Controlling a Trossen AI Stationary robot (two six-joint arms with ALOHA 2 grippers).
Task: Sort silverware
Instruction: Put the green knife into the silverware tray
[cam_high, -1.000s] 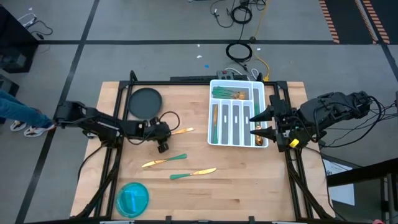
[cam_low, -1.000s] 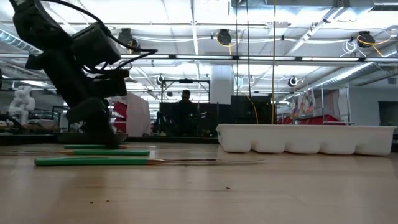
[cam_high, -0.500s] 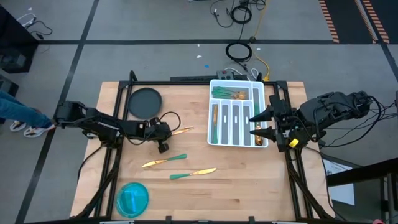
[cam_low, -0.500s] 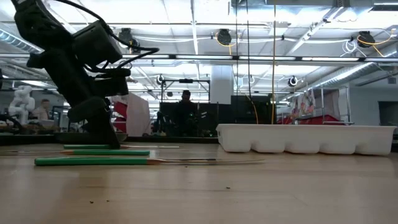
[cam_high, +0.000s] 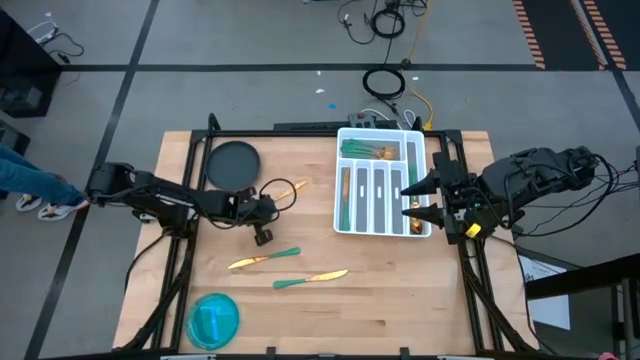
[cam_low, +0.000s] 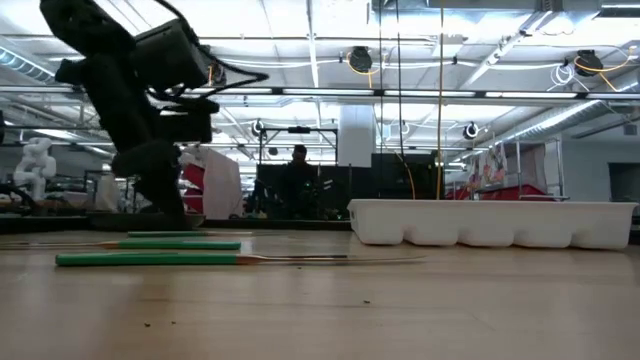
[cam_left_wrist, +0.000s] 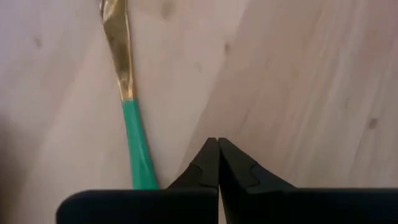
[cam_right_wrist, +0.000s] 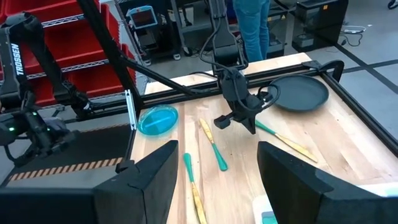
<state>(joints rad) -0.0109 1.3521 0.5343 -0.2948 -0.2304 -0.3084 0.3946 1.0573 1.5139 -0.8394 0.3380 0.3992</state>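
My left gripper (cam_high: 262, 228) is shut, just above the wood left of the table's middle. In the left wrist view its shut tips (cam_left_wrist: 217, 144) point down beside a utensil (cam_left_wrist: 127, 118) with a teal handle and a long flat gold head, which lies flat on the table. In the high view that gold head (cam_high: 290, 188) slants toward the far right. Two more teal-and-gold pieces (cam_high: 265, 259) (cam_high: 311, 277) lie nearer the near edge. My right gripper (cam_high: 418, 197) is open at the right side of the white divided tray (cam_high: 380, 228), which holds several pieces. My left gripper's shut fingers (cam_left_wrist: 208, 163) come from above and stand close beside the utensil's teal handle (cam_left_wrist: 140, 165). I cannot tell whether they touch it. The utensil lies flat on the table.
A black round plate (cam_high: 232, 163) sits at the far left of the table and a blue round dish (cam_high: 213, 318) at the near left. A loose cable (cam_high: 270, 190) loops beside the left gripper. Bare wood (cam_high: 400, 290) spreads over the near right.
My left gripper has risen a little, and has closed. The utensil beside it has swung round on the table. Its gold head, which pointed toward the table's right, now slants toward the far edge.
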